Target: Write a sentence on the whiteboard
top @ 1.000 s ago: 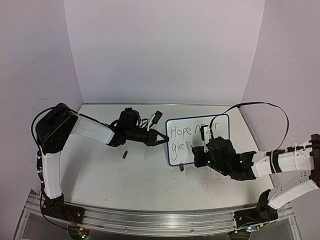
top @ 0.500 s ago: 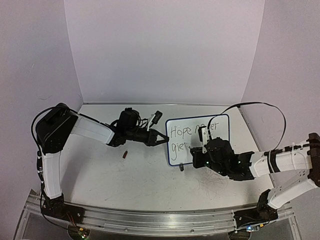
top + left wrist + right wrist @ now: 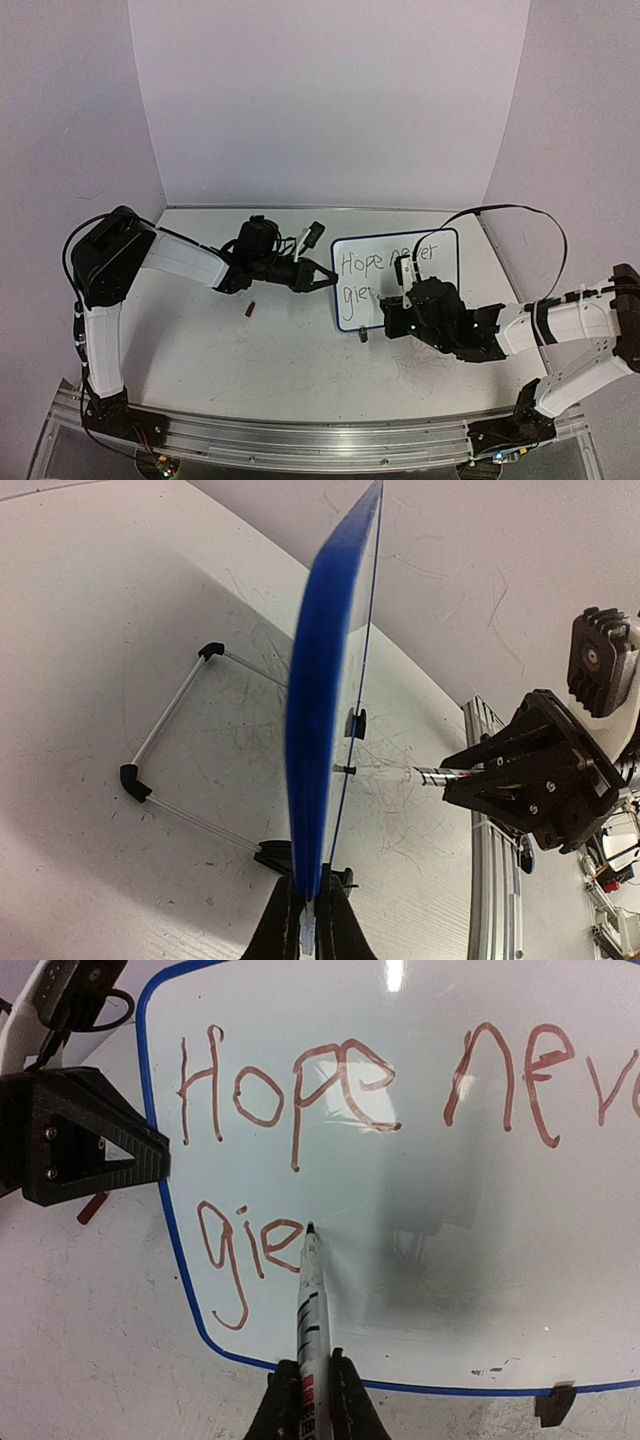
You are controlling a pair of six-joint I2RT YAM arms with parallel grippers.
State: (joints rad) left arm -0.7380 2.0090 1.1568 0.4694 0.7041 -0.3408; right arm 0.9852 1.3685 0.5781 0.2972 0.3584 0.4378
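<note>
The whiteboard (image 3: 349,303) stands upright on the table, blue-framed. My left gripper (image 3: 326,281) is shut on its left edge; in the left wrist view the blue frame (image 3: 320,710) runs up from between the fingertips (image 3: 308,908). My right gripper (image 3: 314,1385) is shut on a white marker (image 3: 311,1305), and the marker's tip rests on the board just right of "gie". The sentence (image 3: 350,1090) is in reddish-brown strokes: "Hope neve" shows on the upper line and "gie" on the lower one. From above, my right gripper (image 3: 404,299) hides part of the writing (image 3: 362,265).
A small dark red cap (image 3: 251,309) lies on the table left of the board. A black clip foot (image 3: 363,336) sits at the board's lower edge, and the white wire stand (image 3: 180,740) props it from behind. The scuffed tabletop meets a metal rail (image 3: 300,442) in front.
My right gripper has shifted a little to the left with the marker. The left arm and the board have not moved.
</note>
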